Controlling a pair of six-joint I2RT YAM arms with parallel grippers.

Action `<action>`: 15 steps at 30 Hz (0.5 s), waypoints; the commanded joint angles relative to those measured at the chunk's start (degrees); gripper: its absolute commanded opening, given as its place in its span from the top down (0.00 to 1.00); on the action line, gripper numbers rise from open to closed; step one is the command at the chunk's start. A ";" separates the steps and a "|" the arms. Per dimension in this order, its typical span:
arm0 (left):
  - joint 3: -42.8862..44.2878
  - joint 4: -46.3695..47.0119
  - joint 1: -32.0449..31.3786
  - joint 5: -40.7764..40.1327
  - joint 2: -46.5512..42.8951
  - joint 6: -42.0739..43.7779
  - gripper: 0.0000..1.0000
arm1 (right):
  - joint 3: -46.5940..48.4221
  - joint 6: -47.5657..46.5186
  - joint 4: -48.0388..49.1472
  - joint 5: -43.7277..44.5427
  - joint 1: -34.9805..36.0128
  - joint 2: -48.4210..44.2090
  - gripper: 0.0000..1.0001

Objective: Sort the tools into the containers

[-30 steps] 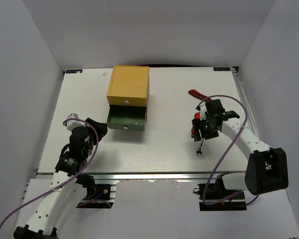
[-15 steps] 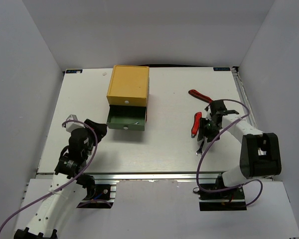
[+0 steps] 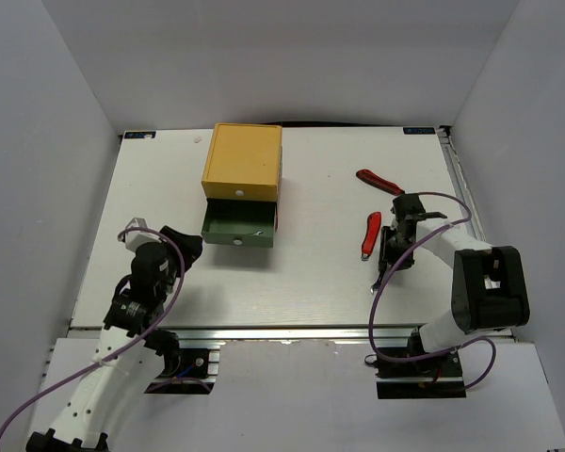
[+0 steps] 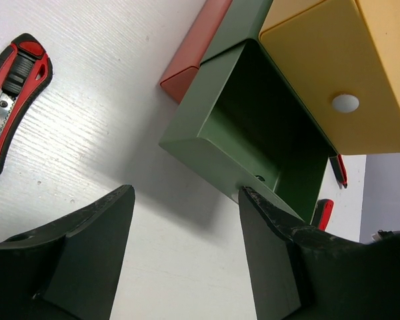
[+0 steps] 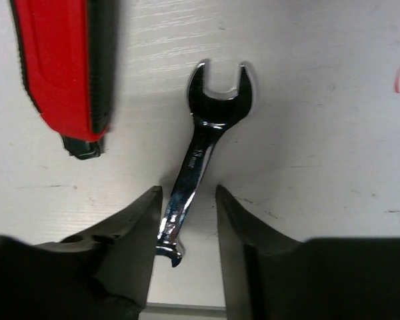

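A white table point(image 3: 160, 179) boxed in by plain pale panels is your workspace. In the right wrist view the silver wrench point(image 5: 201, 150) lies flat on it. Its open end points toward the top of the frame and its shaft slants down and slightly left. Your right gripper point(image 5: 187, 193) has its fingers point(image 5: 130, 230) spread, one on each side of the wrench's lower end. The shaft runs close to the finger at frame left, a strip of bare table separates it from the other, and nothing is clamped.

A red-handled pocket tool point(image 5: 61, 67) lies in the upper left, near the wrench but apart from it. From above, a second red tool point(image 3: 378, 180) sits farther up the frame.

Your left gripper point(image 4: 187, 193) is held high with its fingers apart and nothing between them. It faces the green drawer point(image 4: 207, 150), which stands pulled out beneath the yellow drawer point(image 4: 333, 60) and above the red-orange drawer point(image 4: 190, 53). A red and black utility knife point(image 4: 10, 93) lies at the left edge of that view.
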 commanded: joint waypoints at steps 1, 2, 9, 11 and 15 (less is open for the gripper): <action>1.43 -1.18 0.03 -1.12 -1.13 -0.79 0.26 | -1.17 1.71 1.71 4.80 0.29 0.47 0.58; 1.52 -1.27 0.03 -1.12 -1.57 -0.88 0.26 | -1.08 1.88 1.63 5.15 0.30 0.91 0.59; 2.05 -2.59 0.03 -1.91 -2.71 -1.49 0.26 | 0.15 1.97 1.71 7.00 2.49 3.10 0.61; 2.22 -3.20 0.03 -2.17 -3.15 -1.67 0.26 | 0.41 1.97 2.15 7.26 3.45 4.07 0.61; 2.49 -4.17 0.03 -2.61 -4.12 -2.28 0.26 | 0.76 1.97 2.85 7.53 4.34 5.74 0.61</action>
